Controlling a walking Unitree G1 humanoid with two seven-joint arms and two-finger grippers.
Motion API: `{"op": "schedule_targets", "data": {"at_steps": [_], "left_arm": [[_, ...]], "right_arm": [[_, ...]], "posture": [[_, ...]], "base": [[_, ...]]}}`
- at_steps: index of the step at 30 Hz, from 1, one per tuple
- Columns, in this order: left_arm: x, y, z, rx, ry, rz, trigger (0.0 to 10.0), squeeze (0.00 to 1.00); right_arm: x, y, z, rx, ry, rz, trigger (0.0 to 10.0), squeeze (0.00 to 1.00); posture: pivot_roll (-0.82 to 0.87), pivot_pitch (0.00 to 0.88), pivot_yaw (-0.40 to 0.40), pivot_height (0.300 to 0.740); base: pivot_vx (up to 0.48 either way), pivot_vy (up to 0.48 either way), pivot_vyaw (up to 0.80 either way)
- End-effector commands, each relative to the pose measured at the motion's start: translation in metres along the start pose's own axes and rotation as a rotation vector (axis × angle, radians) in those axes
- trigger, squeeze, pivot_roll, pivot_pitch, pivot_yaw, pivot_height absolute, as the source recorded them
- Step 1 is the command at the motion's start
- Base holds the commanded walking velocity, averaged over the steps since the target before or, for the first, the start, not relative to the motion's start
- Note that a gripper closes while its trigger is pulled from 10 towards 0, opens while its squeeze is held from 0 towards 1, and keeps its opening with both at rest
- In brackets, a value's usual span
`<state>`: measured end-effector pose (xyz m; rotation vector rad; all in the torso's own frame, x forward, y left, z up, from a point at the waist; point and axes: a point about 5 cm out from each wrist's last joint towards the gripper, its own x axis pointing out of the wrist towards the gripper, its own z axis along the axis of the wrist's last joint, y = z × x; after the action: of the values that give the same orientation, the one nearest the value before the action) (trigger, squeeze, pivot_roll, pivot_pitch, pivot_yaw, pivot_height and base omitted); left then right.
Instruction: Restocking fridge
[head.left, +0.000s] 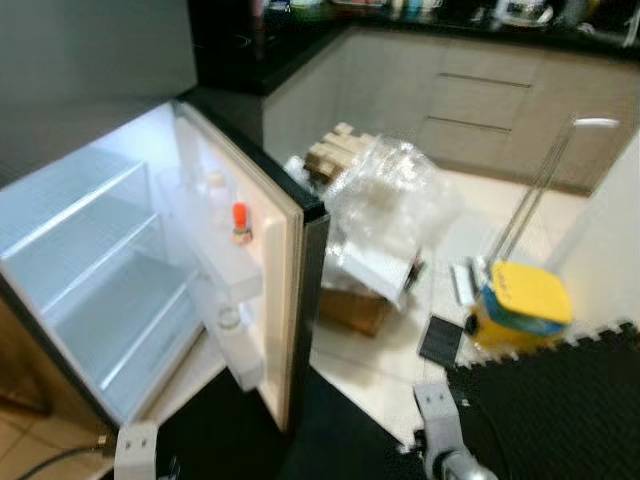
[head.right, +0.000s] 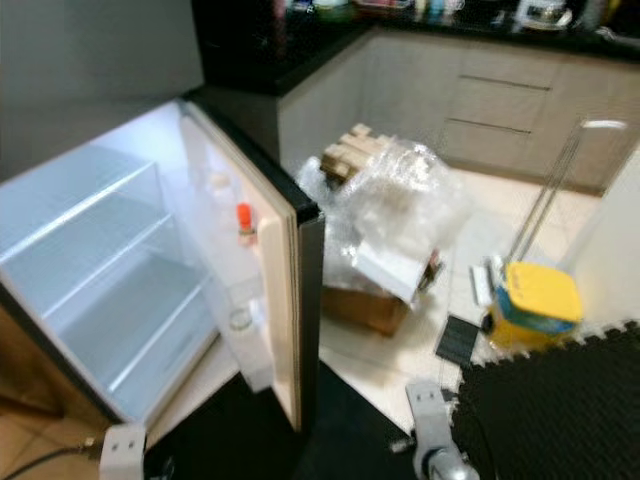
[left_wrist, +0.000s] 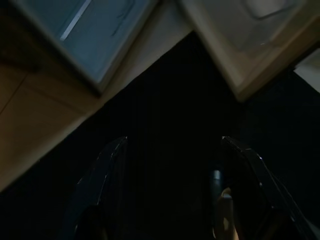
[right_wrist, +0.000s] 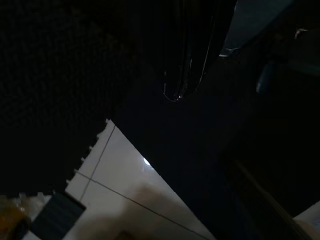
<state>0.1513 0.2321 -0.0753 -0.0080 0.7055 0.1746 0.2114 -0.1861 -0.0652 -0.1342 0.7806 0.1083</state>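
A small fridge (head.left: 100, 260) stands open at the left, its lit white shelves bare. Its door (head.left: 292, 300) swings toward me. On the door shelves are a small bottle with an orange cap (head.left: 240, 222), a clear bottle (head.left: 215, 188) and a clear jar (head.left: 229, 318) lower down. My left arm (head.left: 135, 450) and right arm (head.left: 440, 430) hang low at the bottom edge. In the left wrist view my left gripper (left_wrist: 172, 165) is open and holds nothing, above the dark mat beside the fridge's lower corner. In the right wrist view my right gripper (right_wrist: 177, 92) looks shut, dark, over mat and tile.
Right of the door lies a crumpled clear plastic bag (head.left: 395, 195) over a cardboard box (head.left: 350, 305), with wooden blocks (head.left: 335, 150) behind. A yellow mop bucket (head.left: 525, 300) stands on the tiles. A black foam mat (head.left: 560, 400) covers the near floor. Kitchen cabinets (head.left: 480, 100) line the back.
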Motion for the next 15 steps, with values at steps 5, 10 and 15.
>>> {"op": "schedule_targets", "data": {"at_steps": [5,10,15], "left_arm": [[0.004,-0.011,0.005,0.040,-0.001,-0.053,10.0,0.00],[0.006,-0.015,0.009,0.038,-0.016,-0.056,10.0,0.00],[0.005,-0.016,0.007,0.035,-0.017,-0.054,10.0,0.00]], "right_arm": [[0.000,0.002,0.001,-0.031,-0.005,0.017,10.0,0.00],[0.001,0.003,0.003,-0.031,-0.017,0.030,10.0,0.00],[0.001,0.007,0.003,-0.032,-0.021,0.043,10.0,0.00]], "posture": [[-0.10,0.058,-0.014,0.740],[-0.10,0.056,-0.021,0.740],[-0.10,0.055,-0.025,0.740]], "base": [[0.000,0.000,0.00],[0.000,0.000,0.00],[0.000,0.000,0.51]]}}
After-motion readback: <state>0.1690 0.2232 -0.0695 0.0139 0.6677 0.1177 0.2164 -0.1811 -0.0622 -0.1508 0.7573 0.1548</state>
